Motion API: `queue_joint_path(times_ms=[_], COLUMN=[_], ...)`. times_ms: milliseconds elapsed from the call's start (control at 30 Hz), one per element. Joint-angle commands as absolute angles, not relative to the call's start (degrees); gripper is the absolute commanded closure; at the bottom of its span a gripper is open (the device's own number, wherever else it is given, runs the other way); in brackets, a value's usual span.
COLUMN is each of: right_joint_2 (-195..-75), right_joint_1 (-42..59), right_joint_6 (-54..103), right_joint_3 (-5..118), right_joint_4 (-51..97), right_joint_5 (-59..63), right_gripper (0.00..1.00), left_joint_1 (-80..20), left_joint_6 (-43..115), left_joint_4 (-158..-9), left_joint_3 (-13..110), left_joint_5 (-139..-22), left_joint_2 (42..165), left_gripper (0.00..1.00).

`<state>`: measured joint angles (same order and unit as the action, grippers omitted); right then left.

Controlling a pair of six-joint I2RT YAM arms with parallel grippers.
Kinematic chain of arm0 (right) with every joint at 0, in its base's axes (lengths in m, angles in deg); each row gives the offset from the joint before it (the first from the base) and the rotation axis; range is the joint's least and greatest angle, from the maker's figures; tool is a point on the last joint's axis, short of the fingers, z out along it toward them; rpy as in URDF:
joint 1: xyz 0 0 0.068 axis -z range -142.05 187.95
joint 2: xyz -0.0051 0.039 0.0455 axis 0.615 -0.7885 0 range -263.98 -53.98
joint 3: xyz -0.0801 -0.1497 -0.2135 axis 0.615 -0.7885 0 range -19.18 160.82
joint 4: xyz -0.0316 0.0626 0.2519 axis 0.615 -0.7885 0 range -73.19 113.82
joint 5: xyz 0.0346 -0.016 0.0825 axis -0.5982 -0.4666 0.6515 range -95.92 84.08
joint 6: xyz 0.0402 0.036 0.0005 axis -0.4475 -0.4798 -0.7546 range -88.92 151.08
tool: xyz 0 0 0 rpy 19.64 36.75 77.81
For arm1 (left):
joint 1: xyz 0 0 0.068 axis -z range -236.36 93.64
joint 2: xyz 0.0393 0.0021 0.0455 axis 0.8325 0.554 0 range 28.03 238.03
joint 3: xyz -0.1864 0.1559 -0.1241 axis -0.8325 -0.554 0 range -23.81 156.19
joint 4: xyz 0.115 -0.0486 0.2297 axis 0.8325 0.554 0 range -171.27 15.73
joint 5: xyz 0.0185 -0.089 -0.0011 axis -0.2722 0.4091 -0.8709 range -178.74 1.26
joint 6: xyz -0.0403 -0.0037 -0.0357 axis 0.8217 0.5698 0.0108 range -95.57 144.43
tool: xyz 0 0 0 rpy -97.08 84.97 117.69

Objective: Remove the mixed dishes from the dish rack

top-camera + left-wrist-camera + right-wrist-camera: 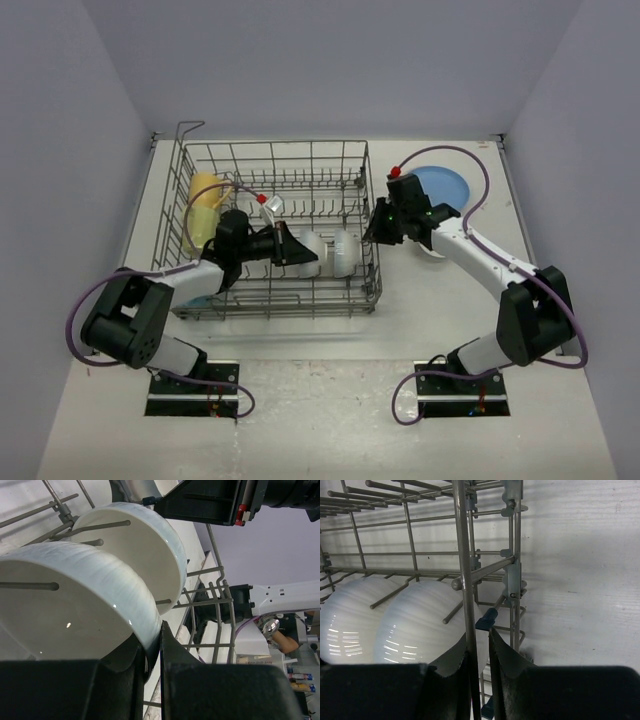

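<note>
The grey wire dish rack [270, 146] stands on the table's left half. A yellow mug [204, 205] lies at its left end. Two white bowls stand on edge among the tines near its right wall. My left gripper [303, 256] reaches in from the left, and in the left wrist view it [154, 641] is shut on the rim of the nearer white bowl [75, 615]. The second bowl [145, 550] stands just behind. My right gripper [373, 232] is at the rack's right wall. Its jaws [479, 632] are shut around a rack wire [466, 580], with the second bowl [420, 625] just inside.
A blue plate [442, 186] lies on the table right of the rack, beyond my right arm. Part of a light-blue dish [200, 300] shows under my left forearm at the rack's near left corner. Walls close in the table on three sides.
</note>
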<state>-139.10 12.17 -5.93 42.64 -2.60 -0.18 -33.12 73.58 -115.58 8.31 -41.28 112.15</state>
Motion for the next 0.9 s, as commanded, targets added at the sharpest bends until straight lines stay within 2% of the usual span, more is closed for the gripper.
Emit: queue_joint_path(times_ms=[0,267,333,400,533,667,767,800,833,867], right_joint_2=[-139.7,-140.9,-141.1,-141.3,-140.6,-139.1,-139.1,-139.0,-139.0,-138.9], right_joint_1=[12.6,12.6,12.6,12.6,12.6,12.6,12.6,12.6,12.6,12.6], right_joint_6=[-8.1,-9.3,-9.7,-10.1,-11.6,-13.0,-12.6,-12.2,-12.2,-11.2], right_joint_3=[43.0,42.7,42.7,42.5,40.9,39.4,40.6,41.3,43.3,44.6], right_joint_4=[-3.4,-3.5,-3.4,-3.5,-3.2,-1.3,-1.8,-2.2,-2.9,-4.4], right_joint_5=[-4.1,-4.8,-4.9,-5.2,-5.8,-6.8,-6.8,-6.4,-6.4,-6.4], right_gripper=[0.85,0.86,0.88,1.00,1.00,1.00,1.00,0.98,0.91,0.80], left_joint_1=[-34.2,-34.2,-34.3,-34.3,-34.4,-34.3,-34.3,-34.2,-34.1,-34.0], left_joint_6=[75.4,76.6,73.8,71.4,70.6,71.8,68.7,64.5,62.2,56.2], left_joint_4=[-125.5,-127.3,-124.0,-122.1,-120.6,-122.6,-117.4,-111.6,-107.9,-104.3], left_joint_3=[10.9,16.1,19.5,21.4,21.5,22.7,26.4,27.9,31.2,32.8], left_joint_5=[-37.6,-37.9,-37.8,-38.3,-40.7,-38.4,-37.7,-37.8,-38.3,-38.6], left_joint_2=[102.2,94.2,93.3,92.6,91.7,93.1,93.3,93.4,93.4,93.4], left_gripper=[1.00,1.00,1.00,1.00,1.00,1.00,1.00,1.00,1.00,1.00])
